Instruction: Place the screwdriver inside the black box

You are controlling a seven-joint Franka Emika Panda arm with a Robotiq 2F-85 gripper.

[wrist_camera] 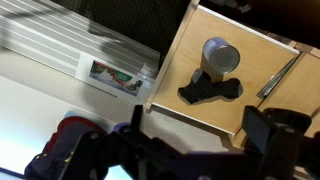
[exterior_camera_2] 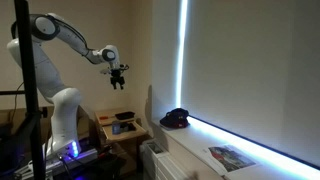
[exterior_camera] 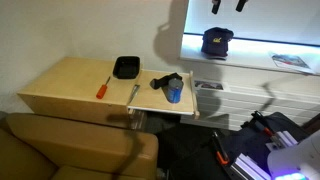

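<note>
The screwdriver (exterior_camera: 102,88), with an orange-red handle, lies on the light wooden table (exterior_camera: 60,85), in front of and left of the black box (exterior_camera: 126,67). The black box is a shallow open tray near the table's back edge and looks empty. It also shows small in an exterior view (exterior_camera_2: 124,116). My gripper (exterior_camera_2: 118,76) hangs high in the air, well above the table, and only its fingertips show at the top of an exterior view (exterior_camera: 226,5). In the wrist view my gripper (wrist_camera: 200,140) is open and empty. The screwdriver is outside the wrist view; the box shows partly at its right edge.
A blue-grey can (exterior_camera: 175,93) (wrist_camera: 220,57) and a black object (exterior_camera: 163,82) (wrist_camera: 210,91) sit on the table's right part, with a slender grey tool (wrist_camera: 278,78) beside them. A dark cap (exterior_camera: 216,41) rests on the white window ledge. A radiator (wrist_camera: 60,45) lies beyond the table edge.
</note>
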